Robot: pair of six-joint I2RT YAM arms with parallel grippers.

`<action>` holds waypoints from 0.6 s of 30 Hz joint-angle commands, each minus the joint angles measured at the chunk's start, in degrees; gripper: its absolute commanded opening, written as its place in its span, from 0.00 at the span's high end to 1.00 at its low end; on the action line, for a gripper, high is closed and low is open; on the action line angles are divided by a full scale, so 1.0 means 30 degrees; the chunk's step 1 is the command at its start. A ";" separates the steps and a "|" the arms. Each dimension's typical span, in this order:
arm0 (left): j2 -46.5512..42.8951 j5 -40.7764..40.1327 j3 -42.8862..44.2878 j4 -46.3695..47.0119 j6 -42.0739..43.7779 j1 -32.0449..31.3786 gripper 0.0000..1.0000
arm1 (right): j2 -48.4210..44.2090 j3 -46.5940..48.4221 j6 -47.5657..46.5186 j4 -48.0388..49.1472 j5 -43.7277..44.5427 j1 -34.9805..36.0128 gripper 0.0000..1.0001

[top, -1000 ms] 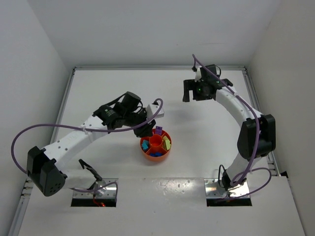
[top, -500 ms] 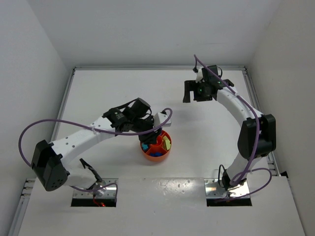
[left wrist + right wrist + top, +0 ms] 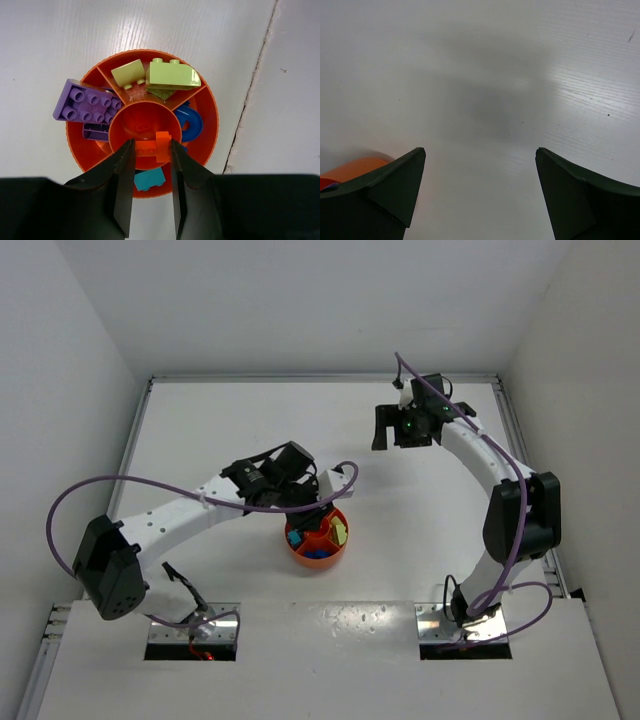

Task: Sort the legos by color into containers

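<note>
Left pincer (image 3: pixel 151 146) clamps 1 stepped orange lego (image 3: pixel 161 145) over the centre cup (image 3: pixel 142 116); right pincer (image 3: pixel 480 150) spread apart.

The whole table (image 3: pixel 200 430) is seen from high above its near edge. The orange tray (image 3: pixel 316 563) is shared by all views: closely overhead at the left wrist, marginally at the right.

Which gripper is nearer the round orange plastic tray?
Left. The left gripper hovers directly over the tray, pinching a small orange brick above its central cup; the right gripper stands open, far away.
</note>
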 commanded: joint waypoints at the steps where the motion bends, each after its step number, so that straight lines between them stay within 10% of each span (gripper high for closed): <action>1: 0.0203 -0.0432 0.0556 0.0610 -0.0270 -0.0392 0.83 | -0.0197 0.0008 0.0295 0.0432 -0.0431 -0.0260 0.08; 18: 0.0906 -0.1166 0.0732 0.0961 -0.0622 -0.0392 0.48 | -0.0197 0.0008 0.0295 0.0432 -0.0607 -0.0260 0.08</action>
